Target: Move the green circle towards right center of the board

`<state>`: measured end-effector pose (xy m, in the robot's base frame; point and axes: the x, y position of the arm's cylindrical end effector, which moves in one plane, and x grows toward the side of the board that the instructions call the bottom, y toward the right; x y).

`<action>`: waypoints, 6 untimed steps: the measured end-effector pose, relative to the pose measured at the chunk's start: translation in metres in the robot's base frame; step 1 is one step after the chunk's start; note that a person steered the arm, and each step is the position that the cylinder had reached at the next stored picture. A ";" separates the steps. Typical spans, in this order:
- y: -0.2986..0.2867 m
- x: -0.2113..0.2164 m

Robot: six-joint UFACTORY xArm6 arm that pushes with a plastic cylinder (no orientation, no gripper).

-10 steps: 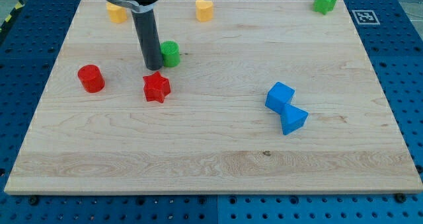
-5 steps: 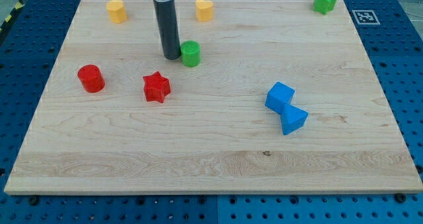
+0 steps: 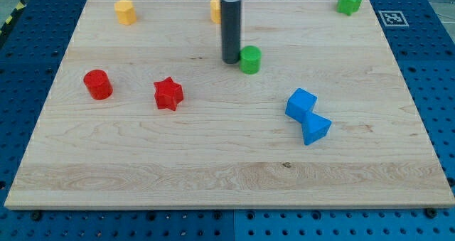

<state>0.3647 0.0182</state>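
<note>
While rod stands upright, my tip [image 3: 231, 60] touches green circle [image 3: 249, 59] (on its view's-left side); tool grasps nothing.

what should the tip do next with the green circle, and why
Probably keep pushing toward the view's right, angled slightly down. My tip sits against the left side of the green circle, which lies near the board's middle top, well short of right center, and above the blue blocks.
</note>
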 end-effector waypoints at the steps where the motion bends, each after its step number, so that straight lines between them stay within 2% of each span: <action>1: 0.049 0.004; 4: 0.084 0.012; 6: 0.086 0.041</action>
